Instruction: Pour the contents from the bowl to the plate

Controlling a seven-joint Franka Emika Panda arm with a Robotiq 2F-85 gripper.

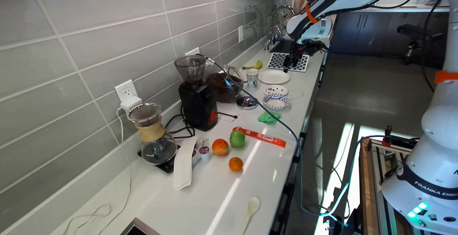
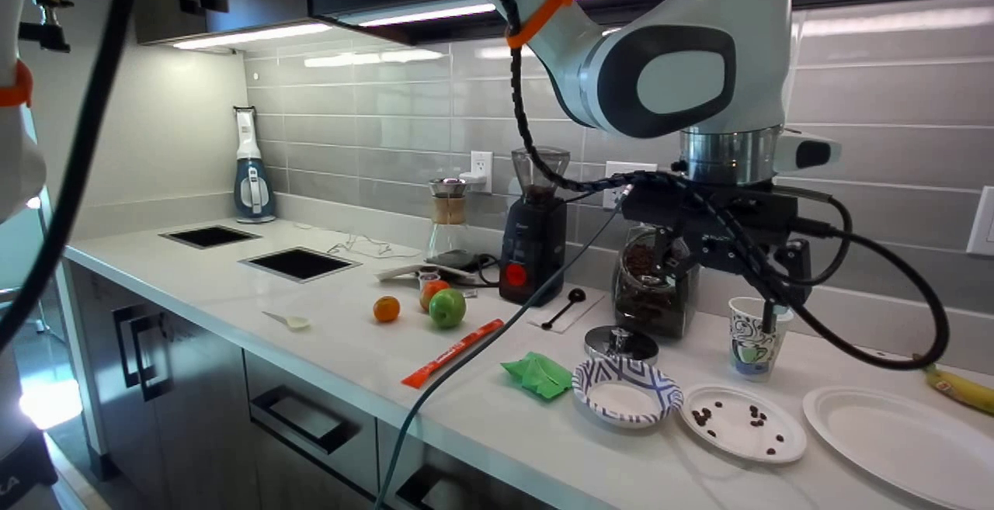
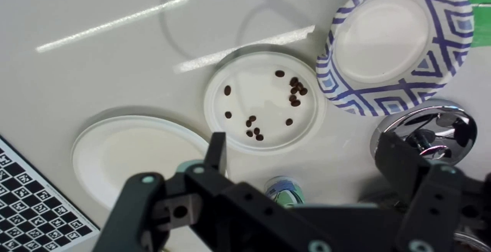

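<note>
1. Your gripper (image 3: 303, 144): fingers (image 3: 216, 150) spread wide, holding nothing.
2. The bowl (image 3: 383, 41): upright on the counter (image 3: 115, 83), bare inside, just beside the small plate (image 3: 261, 96); rim contact cannot be determined.
3. The beans (image 3: 294, 81): scattered on that plate.
4. Step: pour judged complete; only your withdrawal seems outstanding.
5. Next: lift clear of the cup (image 3: 285, 190) and bowl, leaving the plate undisturbed.

The hand (image 3: 303, 142) has its jaws spread wide above the tabletop (image 3: 115, 71). Beans (image 3: 295, 103) lie scattered on the small plate (image 3: 264, 100), between the bowl (image 3: 393, 46) and the large plate (image 3: 132, 154). Just beside the bowl sits the lid (image 3: 452, 129); the cup (image 3: 284, 191) and checkerboard (image 3: 30, 208) show in part.
</note>
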